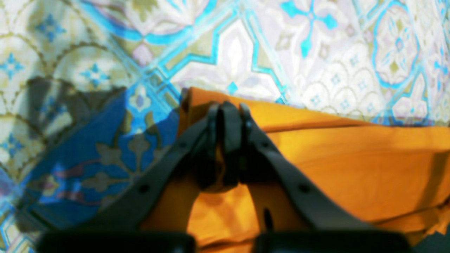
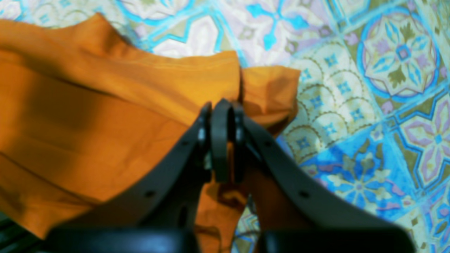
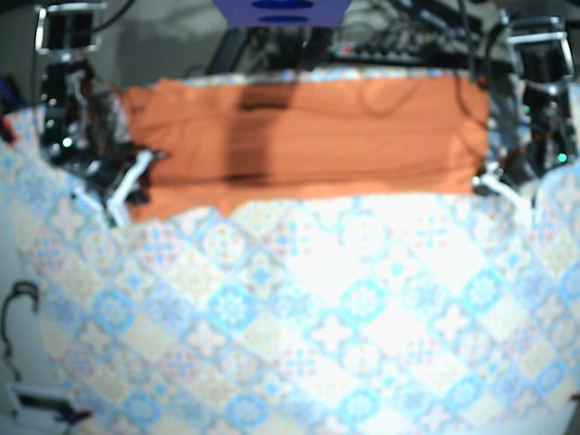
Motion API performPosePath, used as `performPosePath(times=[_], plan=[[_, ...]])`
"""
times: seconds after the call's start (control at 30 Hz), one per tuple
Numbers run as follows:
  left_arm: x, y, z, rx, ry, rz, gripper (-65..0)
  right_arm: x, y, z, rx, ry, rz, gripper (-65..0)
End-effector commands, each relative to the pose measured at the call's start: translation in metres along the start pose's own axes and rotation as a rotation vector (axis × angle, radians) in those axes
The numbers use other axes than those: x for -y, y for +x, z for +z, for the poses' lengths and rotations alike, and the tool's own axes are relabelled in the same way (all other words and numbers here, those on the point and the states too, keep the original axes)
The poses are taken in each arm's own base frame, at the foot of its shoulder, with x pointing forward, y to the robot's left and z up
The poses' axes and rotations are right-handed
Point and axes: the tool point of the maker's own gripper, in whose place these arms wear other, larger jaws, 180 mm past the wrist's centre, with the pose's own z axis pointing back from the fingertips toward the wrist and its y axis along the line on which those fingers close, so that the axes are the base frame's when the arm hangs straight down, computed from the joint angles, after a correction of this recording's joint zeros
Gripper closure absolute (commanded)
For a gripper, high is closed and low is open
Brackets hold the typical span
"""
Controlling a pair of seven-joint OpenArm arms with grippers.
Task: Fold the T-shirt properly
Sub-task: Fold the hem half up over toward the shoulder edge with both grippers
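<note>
The orange T-shirt [image 3: 308,136] lies as a wide band across the far part of the table. My left gripper [image 1: 227,116] is shut on the T-shirt [image 1: 351,168] at one corner edge; in the base view this gripper [image 3: 485,178] sits at the cloth's right end. My right gripper [image 2: 220,116] is shut on a bunched edge of the T-shirt [image 2: 105,123], and in the base view this gripper [image 3: 136,172] is at the cloth's left end. Fabric shows between both pairs of fingers.
A blue, white and olive tiled tablecloth [image 3: 317,317] covers the table in front of the shirt. Cables and dark equipment [image 3: 399,41] crowd the back edge. The arm bases [image 3: 63,82] stand at both far corners.
</note>
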Motion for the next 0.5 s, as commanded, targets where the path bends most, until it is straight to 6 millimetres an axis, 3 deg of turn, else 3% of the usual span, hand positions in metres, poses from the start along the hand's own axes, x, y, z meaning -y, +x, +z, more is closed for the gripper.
performPosePath(times=[0.0,0.13,0.2,0.47], plan=[[-0.003,0.02,0.009,0.044,0.007,-0.023,0.0,0.007,0.015,0.006,0.045,-0.016,0.018,0.0],[-0.007,0.01,0.011,0.025,0.009,-0.032,0.0,0.014,0.006,0.014,0.039,-0.039,-0.004,0.0],[-0.008,0.01,0.013,0.021,0.003,-0.055,0.0,0.017,0.011,0.018,0.054,-0.049,0.001,0.0],[-0.016,0.001,0.018,-0.002,0.015,-0.066,0.0,0.014,-0.004,0.027,0.031,-0.056,-0.005,0.0]])
